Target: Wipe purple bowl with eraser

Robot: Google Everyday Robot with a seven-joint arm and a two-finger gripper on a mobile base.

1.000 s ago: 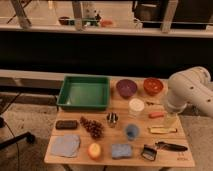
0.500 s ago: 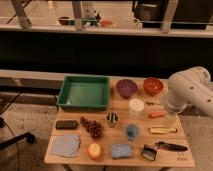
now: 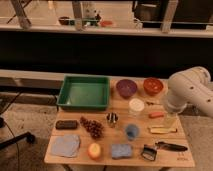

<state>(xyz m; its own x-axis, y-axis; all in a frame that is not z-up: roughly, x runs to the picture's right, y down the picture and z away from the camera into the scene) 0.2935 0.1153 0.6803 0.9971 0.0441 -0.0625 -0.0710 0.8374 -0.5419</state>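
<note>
The purple bowl (image 3: 126, 88) stands at the back of the wooden table (image 3: 120, 159), between the green tray and the orange-red bowl (image 3: 153, 85). The eraser (image 3: 66, 124), a dark flat block, lies near the table's left edge, in front of the tray. My white arm (image 3: 189, 92) reaches in from the right. My gripper (image 3: 170, 120) hangs at its lower end over the table's right side, right of the purple bowl and far from the eraser.
A green tray (image 3: 84, 93) sits at back left. Grapes (image 3: 92, 127), a blue cloth (image 3: 65, 145), an orange fruit (image 3: 94, 150), a blue sponge (image 3: 121, 150), a blue cup (image 3: 132, 131), a white cup (image 3: 136, 105), a small metal piece (image 3: 112, 118) and a black-handled brush (image 3: 162, 148) are spread over the table.
</note>
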